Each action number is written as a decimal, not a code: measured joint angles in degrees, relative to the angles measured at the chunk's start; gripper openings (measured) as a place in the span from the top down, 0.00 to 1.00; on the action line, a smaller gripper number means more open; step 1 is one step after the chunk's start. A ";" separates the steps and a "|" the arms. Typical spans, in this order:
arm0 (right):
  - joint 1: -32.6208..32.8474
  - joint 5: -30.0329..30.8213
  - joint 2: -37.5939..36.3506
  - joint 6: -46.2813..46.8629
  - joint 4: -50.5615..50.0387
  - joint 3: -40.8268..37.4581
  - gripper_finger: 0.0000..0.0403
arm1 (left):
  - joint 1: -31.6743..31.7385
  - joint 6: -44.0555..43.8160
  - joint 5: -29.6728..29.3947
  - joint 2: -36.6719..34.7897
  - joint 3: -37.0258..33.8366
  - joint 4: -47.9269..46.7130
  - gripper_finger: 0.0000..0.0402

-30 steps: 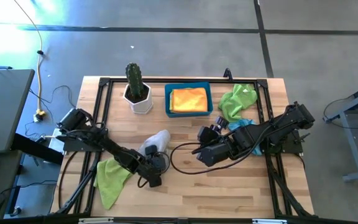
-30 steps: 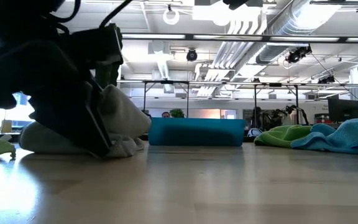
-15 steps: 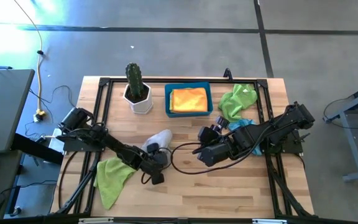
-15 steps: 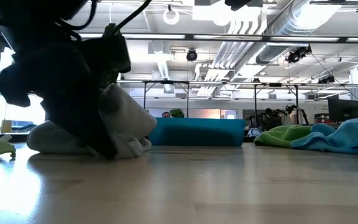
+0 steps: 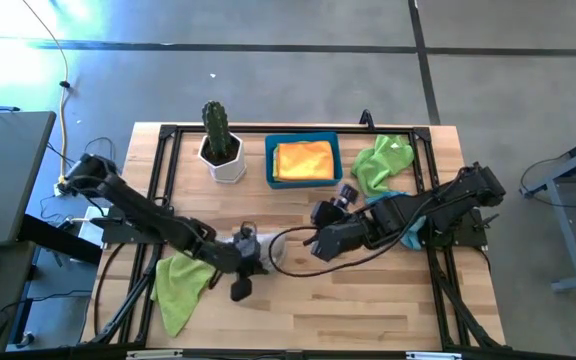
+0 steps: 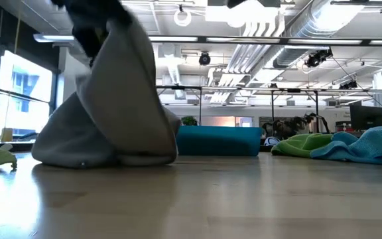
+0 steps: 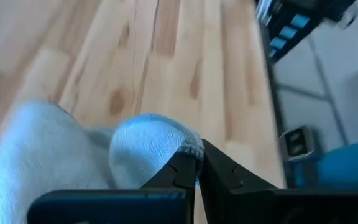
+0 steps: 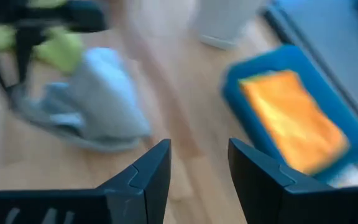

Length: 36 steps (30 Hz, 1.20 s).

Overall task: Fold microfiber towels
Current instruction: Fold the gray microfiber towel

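At the left edge of the counter point(image 5: 308, 300) a lime green towel point(image 5: 178, 285) lies crumpled and untouched. Just to its right the left gripper point(image 7: 197, 167) has its fingers pressed together on a pinched corner of the grey towel point(image 6: 111, 113). That corner is held up off the wood, so the cloth hangs from it in a steep tent with its lower hem resting on the counter. In the overhead view the grey towel point(image 5: 258, 248) sits mid-counter between the two arms, with its free bulk lying toward the right arm.

The right gripper point(image 8: 194, 165) hovers just right of it, fingers apart and empty, pointing at the cloth's loose side. By my reading it is the nearer arm to take a second corner, so the towel can be stretched flat.

Farther right, the orange towel point(image 5: 303, 160) lies folded in the blue bin point(image 5: 269, 160), and another lime green towel point(image 5: 383, 160) sits heaped above a light blue one point(image 6: 370, 143).
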 joint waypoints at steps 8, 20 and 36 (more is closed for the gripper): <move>-3.19 -23.78 0.00 -20.99 28.22 -7.12 0.62 | 0.25 -0.02 2.12 -8.66 2.16 -2.10 1.00; -6.23 -33.64 0.02 -19.98 56.70 -24.10 0.62 | 0.81 -0.07 1.22 -12.07 6.37 -6.39 1.00; -4.97 -26.84 0.02 -10.85 59.61 -28.67 0.62 | 10.98 0.59 7.94 -12.50 8.66 -14.69 1.00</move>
